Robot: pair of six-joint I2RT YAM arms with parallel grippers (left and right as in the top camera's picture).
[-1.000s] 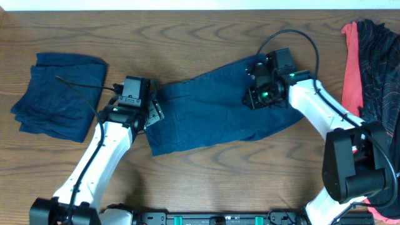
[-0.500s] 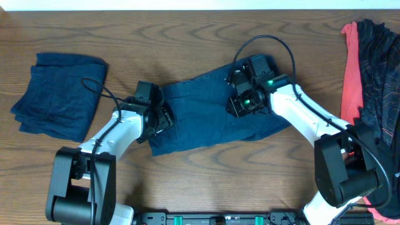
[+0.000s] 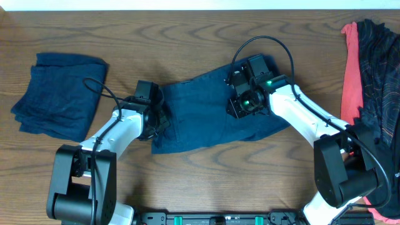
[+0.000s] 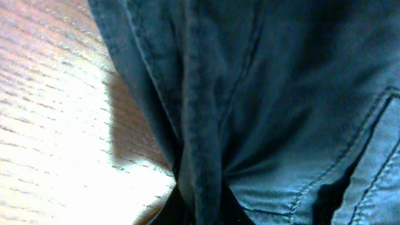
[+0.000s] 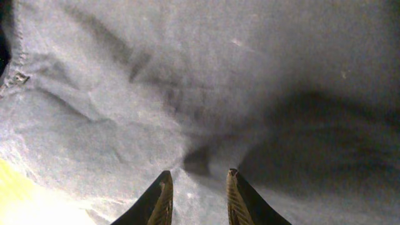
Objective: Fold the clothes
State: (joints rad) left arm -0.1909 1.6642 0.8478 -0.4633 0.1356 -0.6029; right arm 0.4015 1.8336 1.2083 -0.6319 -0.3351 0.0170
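Note:
Dark navy shorts (image 3: pixel 200 122) lie spread across the middle of the wooden table (image 3: pixel 206 31). My left gripper (image 3: pixel 160 119) is at their left edge, shut on a bunched fold of hem; in the left wrist view that seam (image 4: pixel 200 125) runs down into the gripper (image 4: pixel 201 212). My right gripper (image 3: pixel 240 100) hovers above the shorts' upper right part. In the right wrist view its fingers (image 5: pixel 164 200) stand a little apart with a puckered fold of the cloth (image 5: pixel 187 81) beneath them.
A folded navy garment (image 3: pixel 59 94) lies at the far left. A coral-red garment (image 3: pixel 351 69) and a blackish speckled one (image 3: pixel 378 69) are piled at the right edge. Bare wood (image 4: pixel 50 125) shows left of the shorts.
My left gripper moved onto the shorts' left edge and shut on it. The right gripper slid left over the shorts a second ago and has since stayed put.

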